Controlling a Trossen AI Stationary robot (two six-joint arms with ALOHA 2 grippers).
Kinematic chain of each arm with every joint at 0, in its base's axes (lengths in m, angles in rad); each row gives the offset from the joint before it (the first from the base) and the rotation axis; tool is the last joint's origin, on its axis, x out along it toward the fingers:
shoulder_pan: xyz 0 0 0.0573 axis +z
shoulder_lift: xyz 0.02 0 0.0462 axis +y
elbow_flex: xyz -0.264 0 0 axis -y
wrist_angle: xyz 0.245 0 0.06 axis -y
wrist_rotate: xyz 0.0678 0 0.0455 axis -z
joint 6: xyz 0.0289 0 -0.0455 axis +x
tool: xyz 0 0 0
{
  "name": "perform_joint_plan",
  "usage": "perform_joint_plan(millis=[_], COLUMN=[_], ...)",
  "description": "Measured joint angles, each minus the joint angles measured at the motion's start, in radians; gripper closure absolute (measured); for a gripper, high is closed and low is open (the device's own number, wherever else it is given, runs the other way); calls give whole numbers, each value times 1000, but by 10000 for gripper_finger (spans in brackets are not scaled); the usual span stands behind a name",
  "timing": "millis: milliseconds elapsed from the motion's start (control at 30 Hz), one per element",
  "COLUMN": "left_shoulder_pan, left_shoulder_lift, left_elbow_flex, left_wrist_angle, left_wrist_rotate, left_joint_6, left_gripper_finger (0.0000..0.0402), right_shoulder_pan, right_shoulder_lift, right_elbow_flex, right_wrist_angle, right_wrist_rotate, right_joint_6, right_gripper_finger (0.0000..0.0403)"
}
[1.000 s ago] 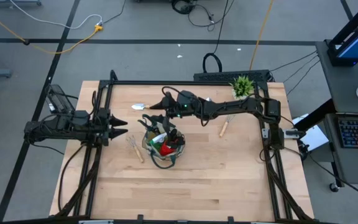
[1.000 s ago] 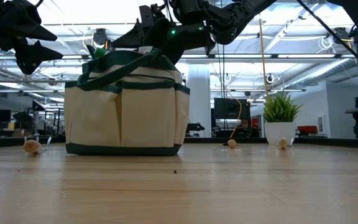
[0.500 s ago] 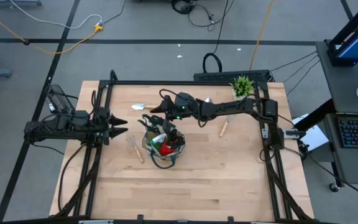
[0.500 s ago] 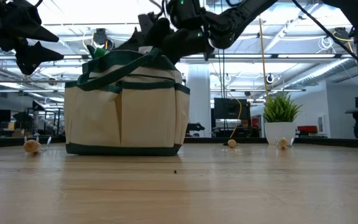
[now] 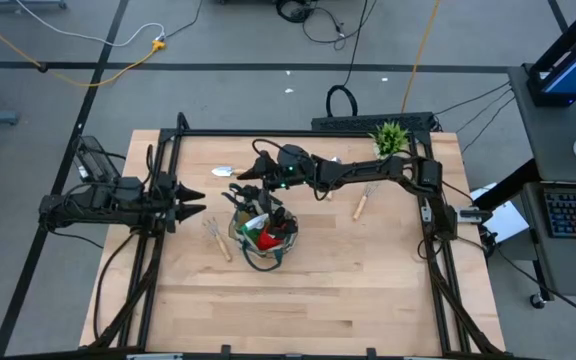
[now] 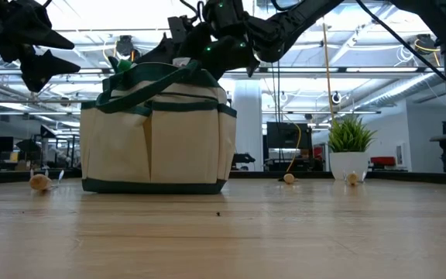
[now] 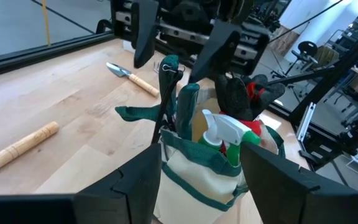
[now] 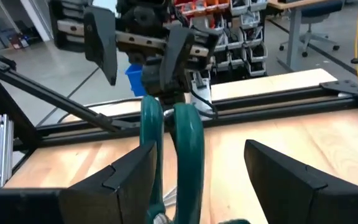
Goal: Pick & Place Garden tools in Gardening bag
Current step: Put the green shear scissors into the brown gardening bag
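Note:
The tan gardening bag (image 5: 261, 235) with green trim stands mid-table on its flat base (image 6: 153, 184). A green-and-white spray bottle (image 7: 224, 134) and a red-and-black glove (image 7: 244, 99) stick out of it. My right gripper (image 5: 246, 166) is open, above the bag's far rim. The upright green handles of pruning shears in the bag stand between its fingers, and I see no touch. My left gripper (image 5: 190, 203) is open and empty, to the left of the bag. A trowel (image 5: 226, 170) lies beyond the bag, and a wooden-handled fork (image 5: 216, 238) lies at its left.
A third wooden-handled tool (image 5: 360, 205) lies right of the bag under my right arm. A small potted plant (image 5: 390, 138) stands at the far right corner. Black frame rails (image 5: 298, 133) run along the table's far and side edges. Bare wood lies toward the near edge.
My right gripper has barely moved over the bag, sinking slightly. The bag and the tools on the table have stayed where they were.

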Motion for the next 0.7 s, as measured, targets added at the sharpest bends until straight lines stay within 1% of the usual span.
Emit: perform_joint_plan(millis=[267,400,467,633,700], left_shoulder_pan=[0,0,0,0,0], left_shoulder_lift=[0,2,2,3,3], left_elbow_flex=[0,0,0,0,0], left_wrist_angle=[5,35,38,39,40], left_wrist_rotate=[0,1,1,3,3], left_joint_6=[-3,-3,-1,-3,-4], left_gripper_finger=[176,176,176,176,176], right_shoulder_pan=[3,5,7,9,10], right_shoulder_lift=[-1,-2,14,36,64], right_elbow_flex=[0,0,0,-1,16], right_wrist_angle=[-7,-34,-25,-17,7], right_wrist_rotate=[-2,-1,0,-8,-13], right_joint_6=[3,13,9,38,44], right_gripper_finger=[165,165,166,185,193])
